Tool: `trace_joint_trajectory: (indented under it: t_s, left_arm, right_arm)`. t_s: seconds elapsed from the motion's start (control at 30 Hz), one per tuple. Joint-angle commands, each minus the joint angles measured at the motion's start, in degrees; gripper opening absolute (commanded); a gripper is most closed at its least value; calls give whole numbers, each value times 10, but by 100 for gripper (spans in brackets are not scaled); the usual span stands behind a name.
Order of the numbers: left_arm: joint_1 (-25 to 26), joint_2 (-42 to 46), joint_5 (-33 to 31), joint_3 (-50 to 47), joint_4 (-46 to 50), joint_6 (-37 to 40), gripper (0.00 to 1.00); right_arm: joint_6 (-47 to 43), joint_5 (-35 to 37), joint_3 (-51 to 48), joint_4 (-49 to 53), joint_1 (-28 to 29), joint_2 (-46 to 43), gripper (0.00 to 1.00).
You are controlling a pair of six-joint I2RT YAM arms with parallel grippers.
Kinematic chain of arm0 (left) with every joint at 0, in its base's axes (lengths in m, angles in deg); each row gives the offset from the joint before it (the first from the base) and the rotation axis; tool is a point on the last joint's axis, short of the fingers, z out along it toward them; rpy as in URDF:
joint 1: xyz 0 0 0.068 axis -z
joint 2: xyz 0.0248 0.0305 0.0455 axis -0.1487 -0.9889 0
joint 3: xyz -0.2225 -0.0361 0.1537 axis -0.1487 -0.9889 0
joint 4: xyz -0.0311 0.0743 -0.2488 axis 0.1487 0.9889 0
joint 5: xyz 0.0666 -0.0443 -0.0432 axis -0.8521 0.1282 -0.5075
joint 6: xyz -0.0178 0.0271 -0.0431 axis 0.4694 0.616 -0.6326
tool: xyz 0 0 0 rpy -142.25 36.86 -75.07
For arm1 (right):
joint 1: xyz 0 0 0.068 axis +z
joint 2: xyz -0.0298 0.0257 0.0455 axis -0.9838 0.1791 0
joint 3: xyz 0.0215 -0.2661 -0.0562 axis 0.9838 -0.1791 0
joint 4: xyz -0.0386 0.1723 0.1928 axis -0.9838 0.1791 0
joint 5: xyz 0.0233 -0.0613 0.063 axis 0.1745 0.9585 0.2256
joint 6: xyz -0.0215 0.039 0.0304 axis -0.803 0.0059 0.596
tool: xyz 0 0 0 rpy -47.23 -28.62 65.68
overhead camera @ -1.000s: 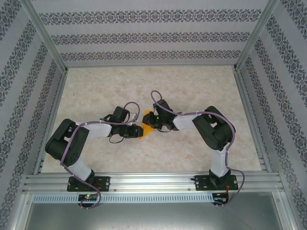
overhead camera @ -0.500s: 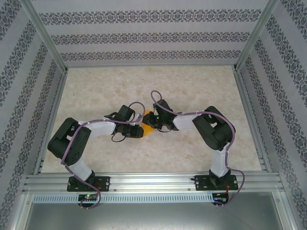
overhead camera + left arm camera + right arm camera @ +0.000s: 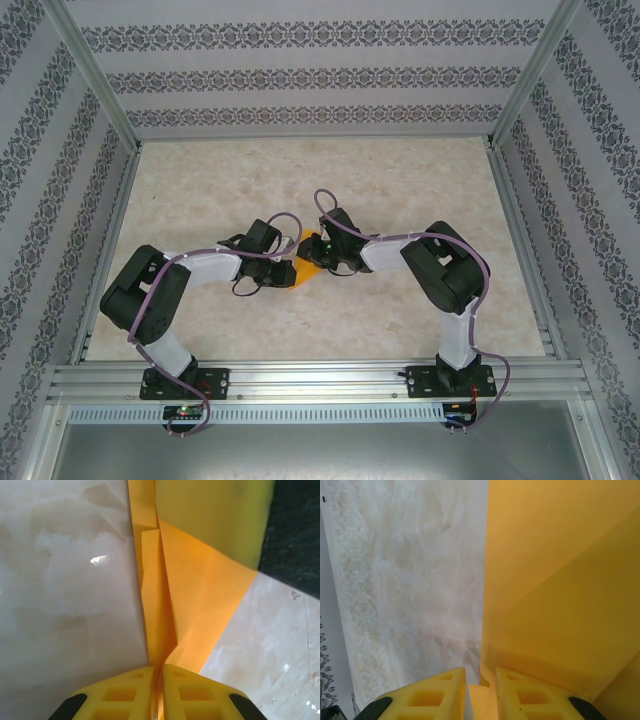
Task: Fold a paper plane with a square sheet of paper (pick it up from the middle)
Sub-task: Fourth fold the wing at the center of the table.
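Loosely, paper inside left tool (image 3: 158,670).

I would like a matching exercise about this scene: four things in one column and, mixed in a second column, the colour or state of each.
1. left end effector
2. right end effector
3. paper sheet
4. table

a. pale, marbled
b. part open around the paper's straight edge
c. orange-yellow, creased
d. part open around a raised fold of the paper

Pairs: 1-d, 2-b, 3-c, 4-a.
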State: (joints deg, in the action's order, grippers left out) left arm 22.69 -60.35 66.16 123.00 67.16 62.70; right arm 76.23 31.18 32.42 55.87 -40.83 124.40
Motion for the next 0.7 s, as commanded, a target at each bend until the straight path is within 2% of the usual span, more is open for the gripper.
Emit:
trace_joint_trajectory:
  t_s: [0.0, 0.3, 0.43, 0.57, 0.67]
  left_arm:
    - [17, -29, 32, -16, -42, -9, 15]
    - [18, -5, 87, -64, -89, -51, 18]
    - [17, 8, 114, -84, -110, -63, 16]
    - [17, 21, 103, -99, -99, -60, 14]
    - [18, 37, 108, -105, -91, -63, 21]
  right_arm:
    - [-9, 10, 14, 27, -2, 20, 23]
    - [-26, 33, 10, 65, 9, 28, 20]
    - [-34, 21, 2, 62, 11, 29, 19]
    - [-45, 19, 0, 76, 11, 27, 19]
    - [-51, 20, 0, 84, 11, 28, 19]
